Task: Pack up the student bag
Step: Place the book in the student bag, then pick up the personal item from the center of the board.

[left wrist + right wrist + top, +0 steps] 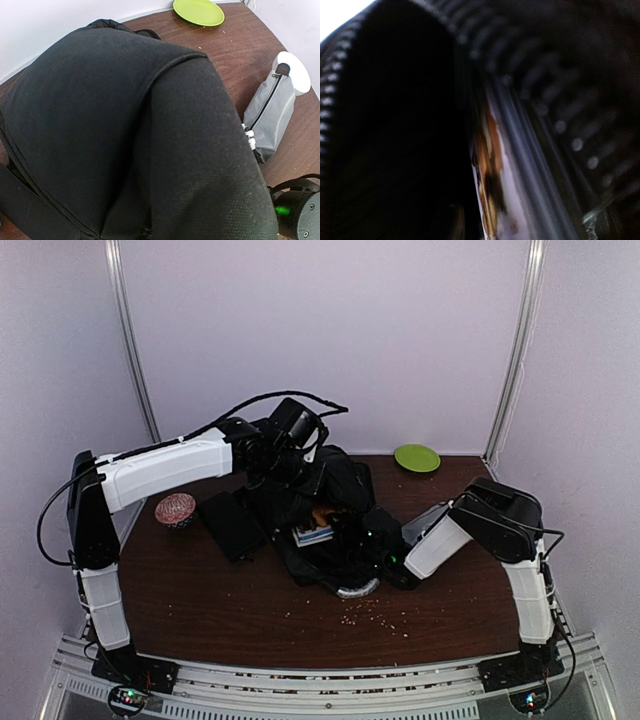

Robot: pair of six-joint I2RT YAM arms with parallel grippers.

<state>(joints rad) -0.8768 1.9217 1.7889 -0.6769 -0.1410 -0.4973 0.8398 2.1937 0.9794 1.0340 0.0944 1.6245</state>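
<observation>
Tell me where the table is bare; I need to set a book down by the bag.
Widest bare patch: the table's near-left, bordered by the black notebook, the patterned bowl and the near edge. The near-right strip holds only crumbs. Crowded: right of the student bag, where the pencil case and green plate lie.

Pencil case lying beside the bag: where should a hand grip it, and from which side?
Probably across its middle, from above. The pencil case lies flat on the table, long and slim with the zip up. Bare table shows along both long sides, so fingers could close across its narrow width. The bag sits close on one side.
</observation>
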